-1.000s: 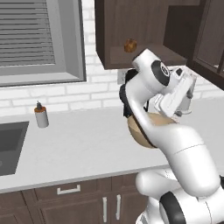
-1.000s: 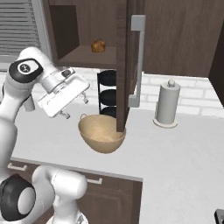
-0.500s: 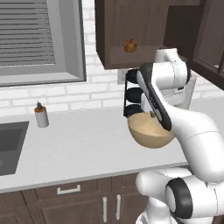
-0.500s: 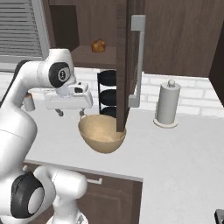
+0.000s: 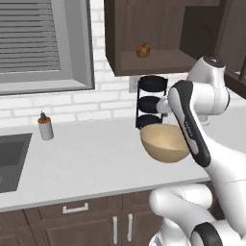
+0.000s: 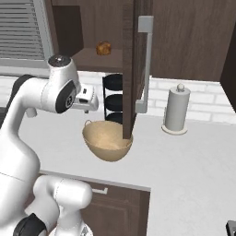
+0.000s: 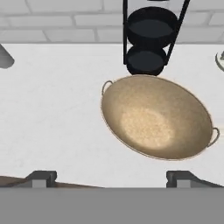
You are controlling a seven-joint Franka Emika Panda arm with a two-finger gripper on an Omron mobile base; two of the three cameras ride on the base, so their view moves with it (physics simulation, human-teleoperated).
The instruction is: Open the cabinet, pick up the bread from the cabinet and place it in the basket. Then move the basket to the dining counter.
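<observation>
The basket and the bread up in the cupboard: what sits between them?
A black tiered rack stands behind the basket, right under the open cabinet shelf holding the bread, seen in the left base view.

— Any writing, labels or numbers you can read anywhere here?
— None. No readable text, brand or sign on anything in any of the three views.

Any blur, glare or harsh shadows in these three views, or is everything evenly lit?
Left base view: flat, even light, soft edges, no glare on the counter. Right base view: the open cabinet interior is dim but the bread stays readable. Hand view: sharp, with a bright patch inside the basket.
</observation>
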